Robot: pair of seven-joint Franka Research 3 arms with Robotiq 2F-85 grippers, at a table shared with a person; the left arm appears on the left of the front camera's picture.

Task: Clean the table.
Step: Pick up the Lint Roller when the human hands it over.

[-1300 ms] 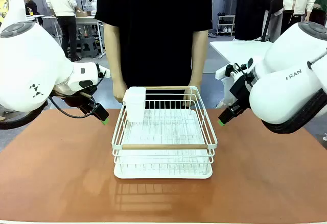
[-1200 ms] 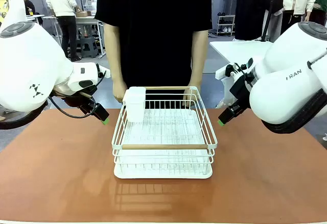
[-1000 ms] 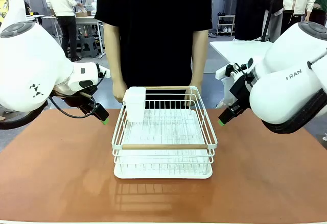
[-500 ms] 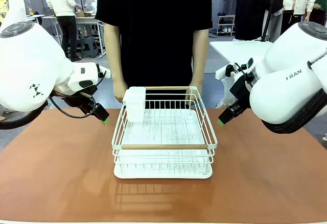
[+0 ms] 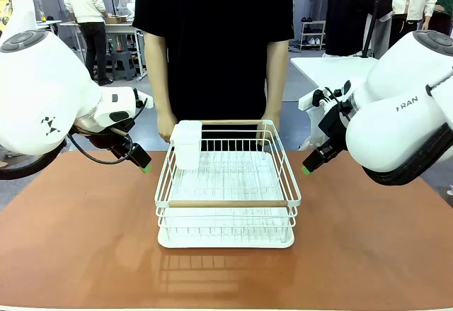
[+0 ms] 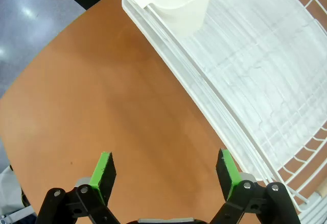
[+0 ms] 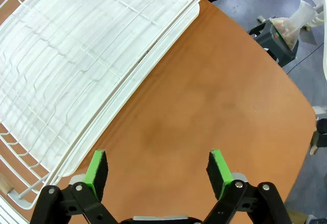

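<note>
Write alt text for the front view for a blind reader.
A white wire dish rack stands on the reddish-brown table, a person in black behind it, hands at its far corners. The left gripper and right gripper hover beside it.

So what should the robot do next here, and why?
Probably ease each arm inward toward its side of the dish rack. It stands on the table between them, the left jaws and right jaws are open and empty, and a person's hands are at its far rim, so go slowly.
</note>
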